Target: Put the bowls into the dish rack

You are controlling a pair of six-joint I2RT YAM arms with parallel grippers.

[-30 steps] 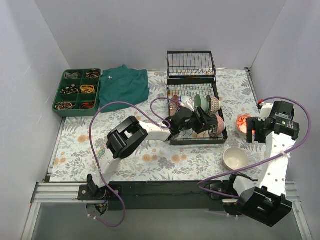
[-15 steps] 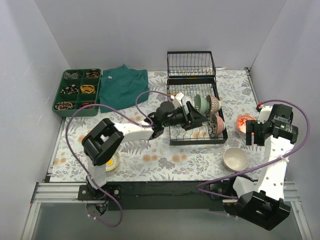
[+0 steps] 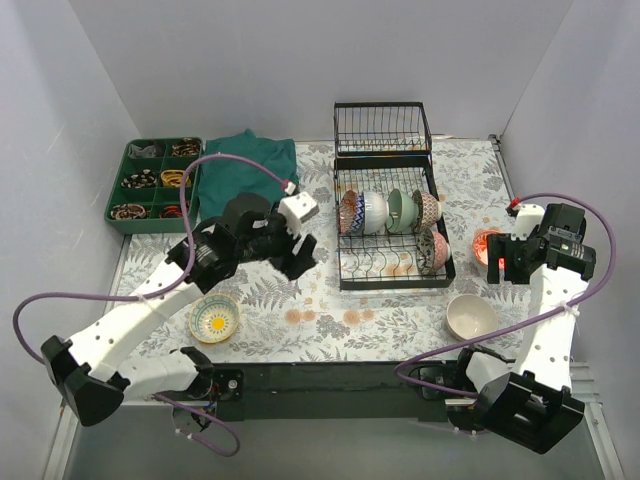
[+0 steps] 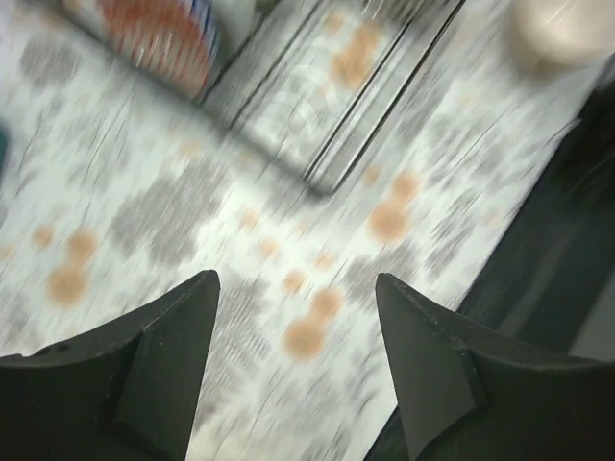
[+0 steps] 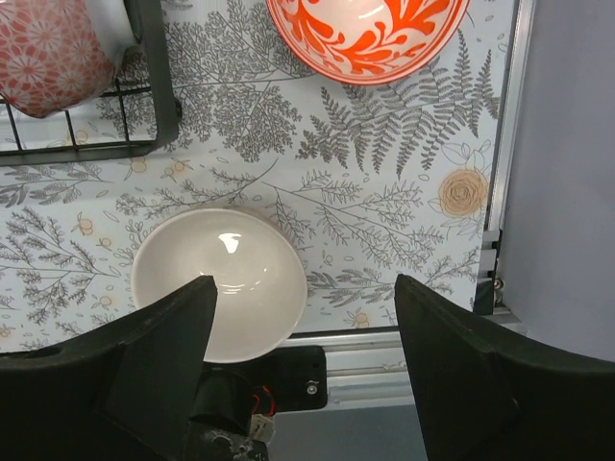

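Floral table [image 3: 330, 300] carrying the black wire dish rack [image 3: 395, 284].
Several bowls [image 3: 375, 212] are standing on edge in the rack. Left gripper [image 3: 300, 255] is hovering left of it, jaws spread, empty; right gripper [image 3: 500, 262] is hanging spread near the cream bowl [image 5: 219, 283] and red-orange bowl [image 5: 365, 34]; a yellow-sun bowl [image 3: 214, 318] is sitting well left of the rack.

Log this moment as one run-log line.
left pincer open, empty | right pincer open, empty | dish rack holds bowls | unloaded: yellow-sun bowl, cream bowl, red-orange bowl
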